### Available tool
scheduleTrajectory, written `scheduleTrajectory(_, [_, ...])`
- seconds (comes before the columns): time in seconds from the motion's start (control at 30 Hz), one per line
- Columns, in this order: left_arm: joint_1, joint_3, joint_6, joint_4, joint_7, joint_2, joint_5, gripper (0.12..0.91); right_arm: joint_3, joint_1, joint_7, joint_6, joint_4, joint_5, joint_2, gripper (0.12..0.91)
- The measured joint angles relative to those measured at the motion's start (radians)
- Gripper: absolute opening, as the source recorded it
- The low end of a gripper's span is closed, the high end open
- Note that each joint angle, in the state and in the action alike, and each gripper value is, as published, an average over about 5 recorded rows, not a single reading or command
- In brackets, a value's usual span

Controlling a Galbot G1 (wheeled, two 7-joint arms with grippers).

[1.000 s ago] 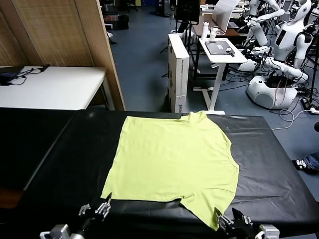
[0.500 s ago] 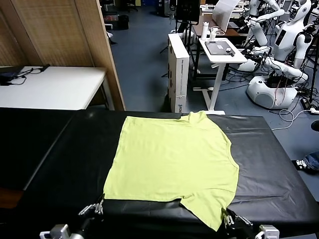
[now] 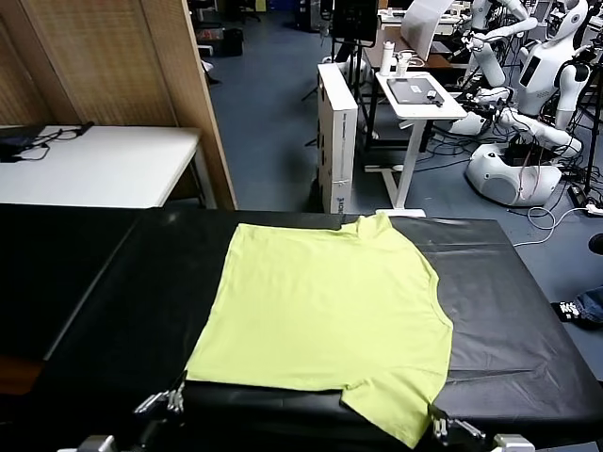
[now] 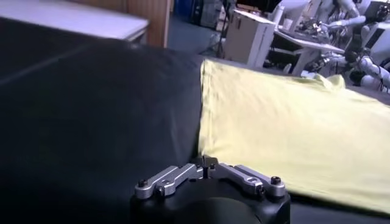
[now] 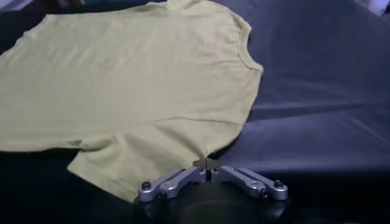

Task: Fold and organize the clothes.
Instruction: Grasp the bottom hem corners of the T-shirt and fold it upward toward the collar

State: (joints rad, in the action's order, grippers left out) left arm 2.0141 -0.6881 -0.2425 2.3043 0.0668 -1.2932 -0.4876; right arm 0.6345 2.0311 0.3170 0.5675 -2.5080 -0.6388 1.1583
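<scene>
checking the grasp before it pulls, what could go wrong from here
1. Both grips look thin: the left gripper pinches only a corner of the T-shirt, the right gripper only the sleeve edge, so either could slip.
2. An uneven pull could skew the shirt on the black table.

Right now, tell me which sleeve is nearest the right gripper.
The sleeve of the T-shirt at the table's near edge: the right gripper is shut on its edge. The other sleeve lies at the far edge.
</scene>
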Motion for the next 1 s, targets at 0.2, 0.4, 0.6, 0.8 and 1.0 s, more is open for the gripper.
scheduleTrajectory(0.2, [-0.028,0.010,-0.002,0.015,0.029,-0.038,-0.033,0.146,0.015,-0.069,-0.048,-0.049,0.022,-0.033,-0.016,0.140])
scheduleTrajectory(0.4, [-0.134,0.022,-0.023,-0.007,0.054,-0.065,-0.083,0.146,0.008,-0.191,-0.083,-0.079,0.076,-0.051,-0.045,0.140])
scheduleTrajectory(0.6, [-0.250,0.045,-0.031,-0.040,0.068,-0.072,-0.096,0.146,-0.006,-0.319,-0.098,-0.100,0.175,-0.051,-0.081,0.140])
scheduleTrajectory(0.8, [-0.355,0.070,-0.037,-0.089,0.078,-0.063,-0.082,0.146,-0.047,-0.463,-0.101,-0.110,0.309,-0.052,-0.107,0.140])
scheduleTrajectory(1.0, [-0.432,0.098,-0.045,-0.145,0.079,-0.044,-0.054,0.146,-0.102,-0.614,-0.097,-0.108,0.420,-0.048,-0.125,0.140])
